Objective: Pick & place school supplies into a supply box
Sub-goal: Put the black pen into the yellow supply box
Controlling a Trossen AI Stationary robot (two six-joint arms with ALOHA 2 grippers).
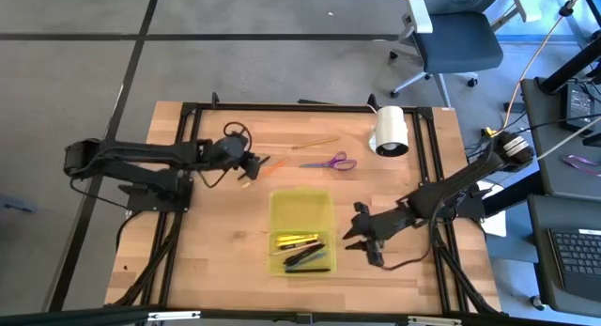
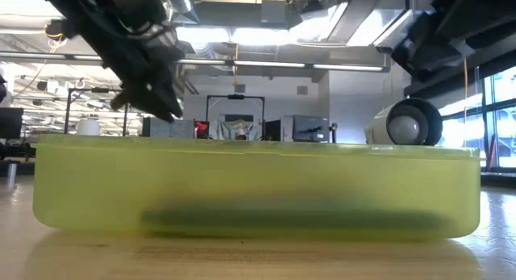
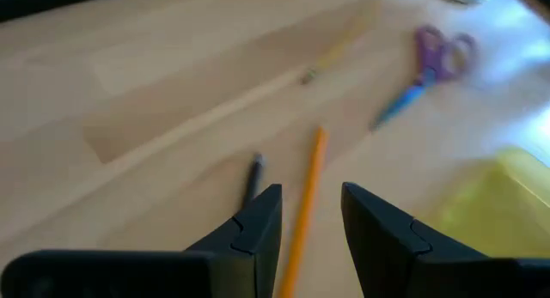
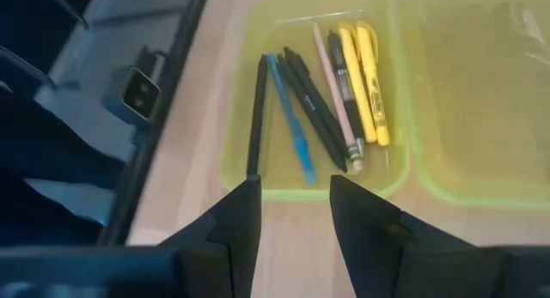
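Wood planks with a pale, smooth grain make up the table (image 1: 216, 260), framed by black metal rails. At its middle lies the supply box (image 1: 300, 211), a flat case of translucent yellow-green plastic opened into two shallow rectangular halves with rounded corners. The half nearer the table's front edge holds a row of slim pens and pencils (image 4: 322, 92): two yellow markers, a pinkish pencil with an eraser tip, several black pens, a blue pen, and one black pen leaning along the side wall. The other half shows nothing inside it.

Outside the box, toward the back of the table, lie small scissors (image 1: 331, 162) with purple loop handles and blue blades, and a thin yellow pencil (image 1: 319, 143) just beyond them. A white cylindrical lamp (image 1: 392, 131) stands near the back right corner.

The left gripper (image 3: 311, 216) hovers well above the wood left of the scissors, its two dark wedge-shaped fingers apart, over a long orange pencil (image 3: 308, 195) without pinching it; a short dark pen (image 3: 253, 178) lies just beside. The right gripper (image 4: 295, 208) hangs just off the filled half's right side, fingers apart and holding nothing.
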